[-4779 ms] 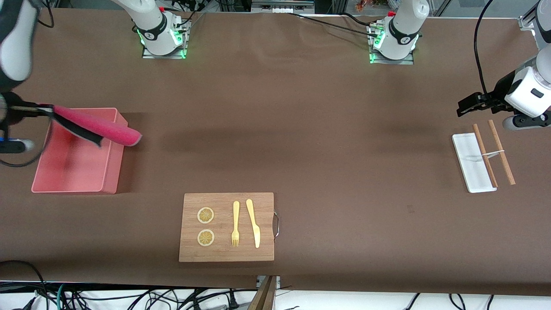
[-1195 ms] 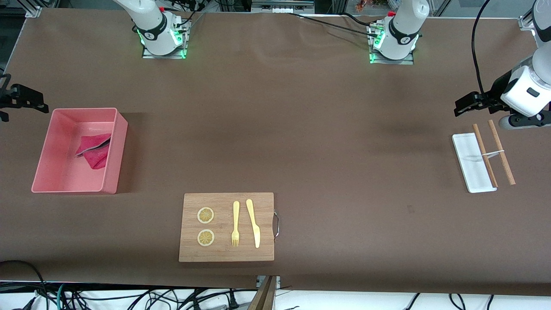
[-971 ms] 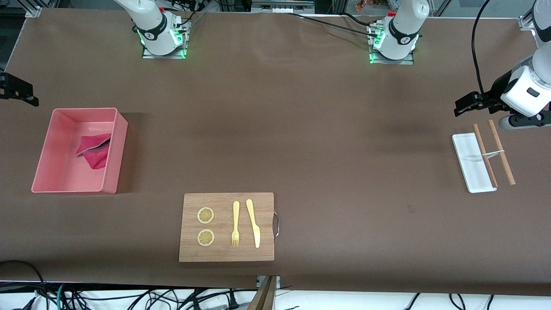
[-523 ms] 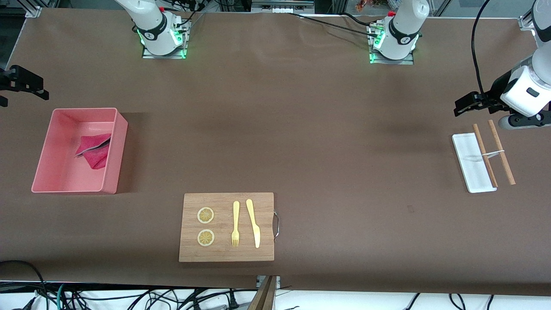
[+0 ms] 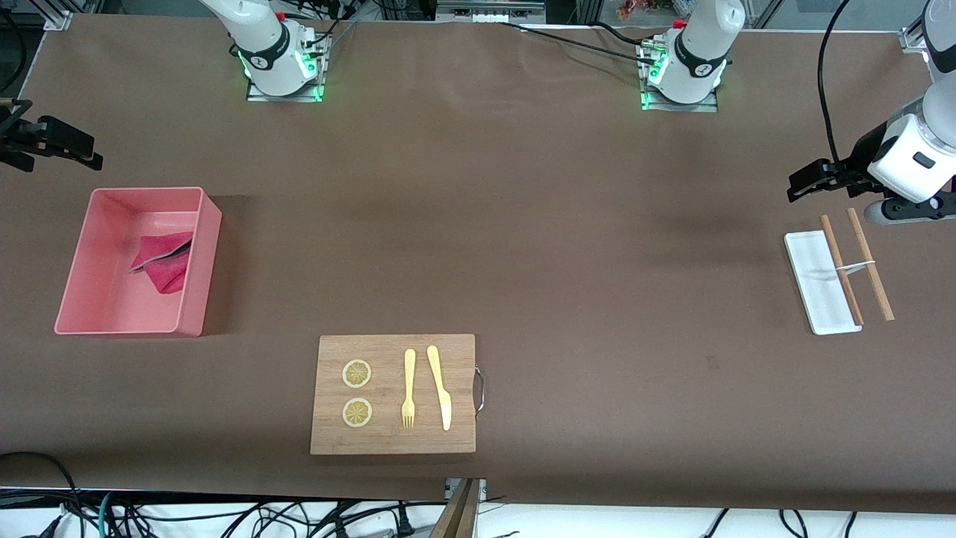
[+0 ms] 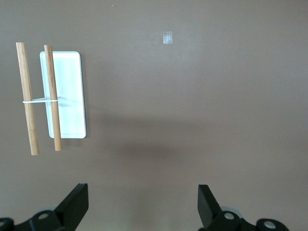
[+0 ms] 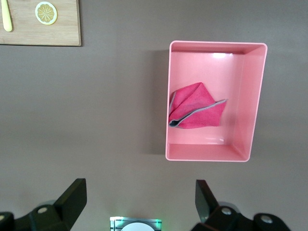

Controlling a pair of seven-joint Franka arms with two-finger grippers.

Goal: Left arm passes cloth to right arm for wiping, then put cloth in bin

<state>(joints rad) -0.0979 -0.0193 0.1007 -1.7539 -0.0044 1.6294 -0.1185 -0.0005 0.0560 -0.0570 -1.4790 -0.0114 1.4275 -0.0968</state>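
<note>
Both claws hang spread and empty — the right claw [image 5: 52,142] has released the cloth [image 5: 163,261], which now lies in the bin [image 5: 190,314]. Left claw [image 5: 814,179] waits over the worktop [image 5: 523,224] — task looks finished.

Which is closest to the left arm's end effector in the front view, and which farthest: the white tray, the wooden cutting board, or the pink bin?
From the left end effector:
1. White tray, right beside it at the left arm's end of the table.
2. Wooden cutting board, mid-table, near the front camera.
3. Pink bin, at the right arm's end, holding the cloth.
</note>
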